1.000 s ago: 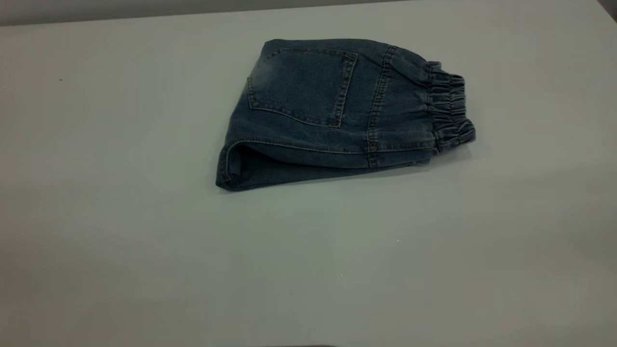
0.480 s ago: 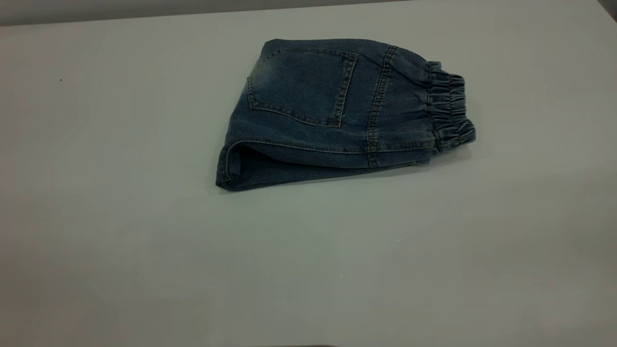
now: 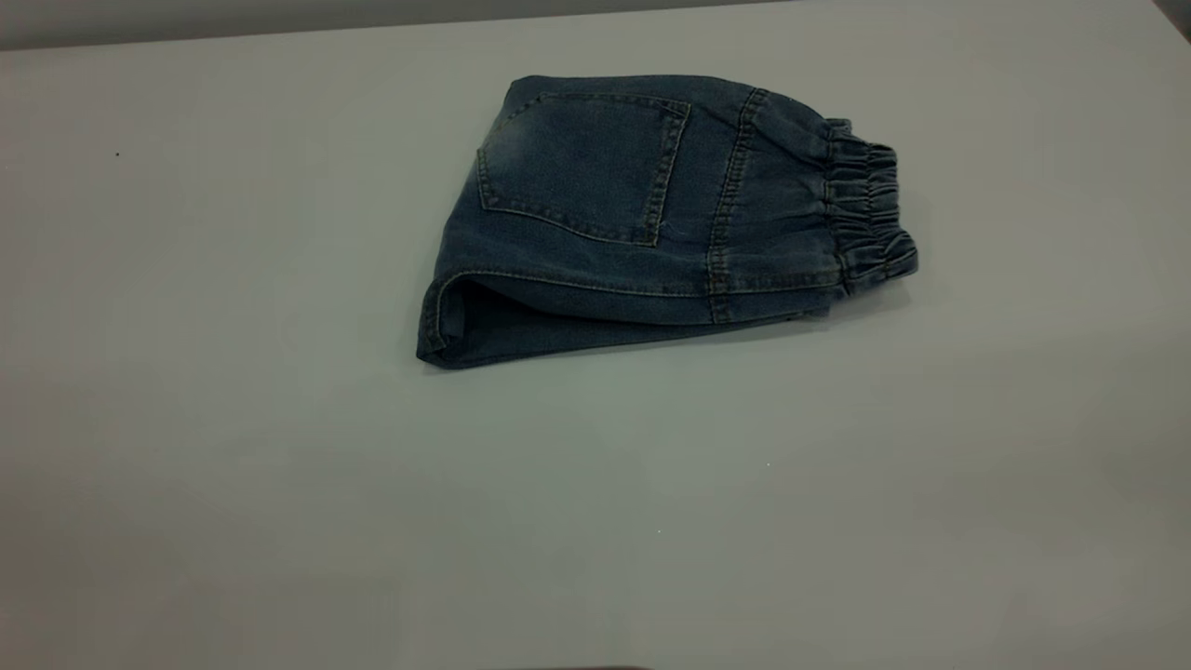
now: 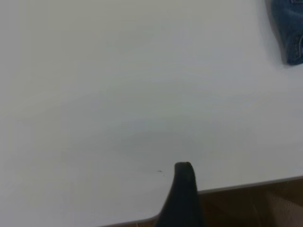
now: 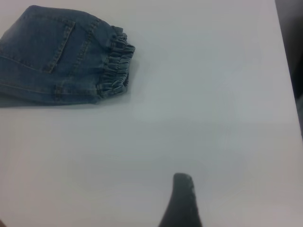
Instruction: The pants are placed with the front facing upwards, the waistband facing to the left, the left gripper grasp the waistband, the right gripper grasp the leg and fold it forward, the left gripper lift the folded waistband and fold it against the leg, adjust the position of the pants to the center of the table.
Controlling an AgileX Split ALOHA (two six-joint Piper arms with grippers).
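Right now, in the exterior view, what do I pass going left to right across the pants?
Open hem of the leg → back patch pocket → vertical double-stitched seam → gathered waistband, all lying on the table.

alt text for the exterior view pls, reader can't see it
Blue denim pants, folded in half with a back pocket facing up, lie on a plain white table, toward its far side. The gathered waistband points to the view's right and the leg hem to the left; no gripper is in this view.

Folded blue denim pants point(image 3: 642, 223) are lying on large plain white table point(image 3: 279, 465), w/ ruffled waistband point(image 3: 865, 209) at right.
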